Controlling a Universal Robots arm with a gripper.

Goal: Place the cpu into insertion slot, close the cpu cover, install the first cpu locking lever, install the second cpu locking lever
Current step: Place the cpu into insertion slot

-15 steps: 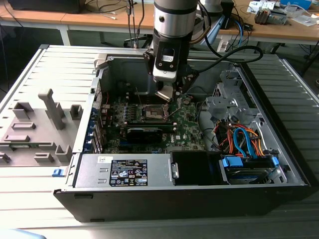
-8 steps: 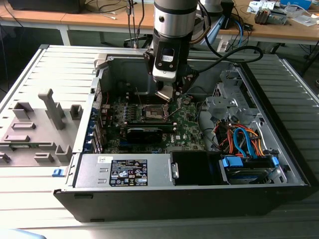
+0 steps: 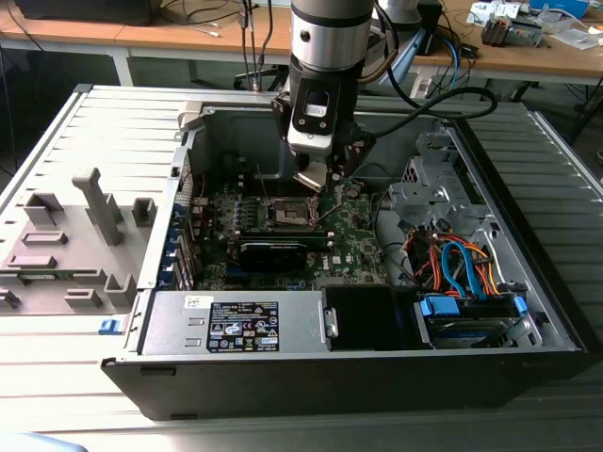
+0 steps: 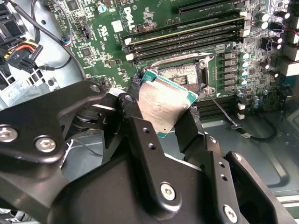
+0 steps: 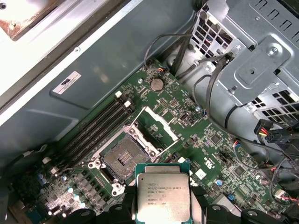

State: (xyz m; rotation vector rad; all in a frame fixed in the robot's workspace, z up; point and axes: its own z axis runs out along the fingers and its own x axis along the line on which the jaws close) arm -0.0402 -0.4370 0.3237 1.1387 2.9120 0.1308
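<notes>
arm (image 3: 328,38) hangs vertical, centre-far in the scene, wrist (image 3: 318,104) pointing straight down. claw (image 3: 325,179) sits low, two black fingers (image 4: 135,121) pinching the cpu (image 5: 162,196) by opposite edges, metal top facing the wrist.

One cpu (image 5: 162,191) is held in the one gripper (image 3: 318,184); just beyond it one slot (image 5: 122,158), one cover (image 5: 161,121), one board (image 5: 210,154) and one battery (image 5: 156,84) are counted.
</notes>
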